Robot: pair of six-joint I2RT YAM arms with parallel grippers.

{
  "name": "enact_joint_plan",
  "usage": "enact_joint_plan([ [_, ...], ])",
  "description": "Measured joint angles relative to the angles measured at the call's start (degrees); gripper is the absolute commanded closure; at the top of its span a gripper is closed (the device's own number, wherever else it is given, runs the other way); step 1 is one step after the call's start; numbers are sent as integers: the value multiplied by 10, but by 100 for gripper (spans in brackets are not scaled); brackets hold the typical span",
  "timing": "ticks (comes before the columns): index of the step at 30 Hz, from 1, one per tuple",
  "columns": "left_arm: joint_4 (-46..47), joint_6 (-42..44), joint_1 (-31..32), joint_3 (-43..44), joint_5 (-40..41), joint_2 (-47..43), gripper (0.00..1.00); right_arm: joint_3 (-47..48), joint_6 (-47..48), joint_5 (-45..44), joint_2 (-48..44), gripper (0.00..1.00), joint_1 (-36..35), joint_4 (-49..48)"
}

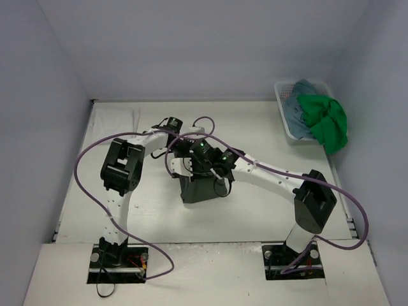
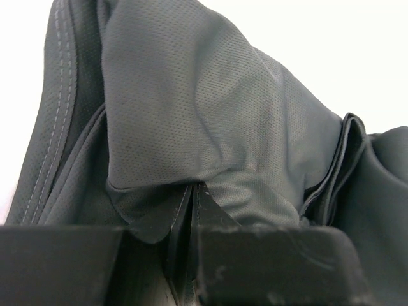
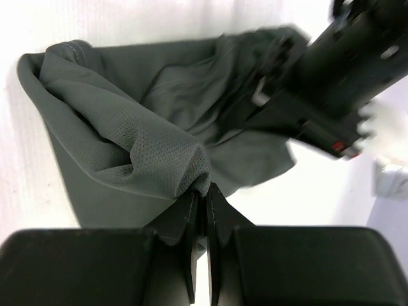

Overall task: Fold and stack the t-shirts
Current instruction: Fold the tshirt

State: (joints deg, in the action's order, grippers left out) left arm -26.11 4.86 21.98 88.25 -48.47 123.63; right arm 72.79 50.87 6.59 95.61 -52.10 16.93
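left end effector point(image 2: 192, 191) is clamping shut on a fold of the dark grey t-shirt point(image 2: 191, 102), and the right end effector point(image 3: 205, 191) is pinching another fold of it close by. the shirt is sitting bunched under them mid-worktop point(image 1: 268, 210). farther back right, a bright green t-shirt point(image 1: 328, 124) and a teal-blue t-shirt point(image 1: 298, 105) are spilling from the white basket point(image 1: 282, 105).

One grey t-shirt point(image 1: 201, 190), one green t-shirt point(image 1: 328, 121), one blue t-shirt point(image 1: 298, 108), one basket point(image 1: 282, 105), two arms point(image 1: 127, 167) point(image 1: 274, 178).
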Motion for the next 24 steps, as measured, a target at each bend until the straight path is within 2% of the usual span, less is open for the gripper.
enact_joint_plan([
  [9,-21,12,38,0,-13,0,100,36,16,1,26,100,15,-2],
  [24,-48,38,49,-8,-37,-1,100,62,34,-2,64,100,41,-2],
])
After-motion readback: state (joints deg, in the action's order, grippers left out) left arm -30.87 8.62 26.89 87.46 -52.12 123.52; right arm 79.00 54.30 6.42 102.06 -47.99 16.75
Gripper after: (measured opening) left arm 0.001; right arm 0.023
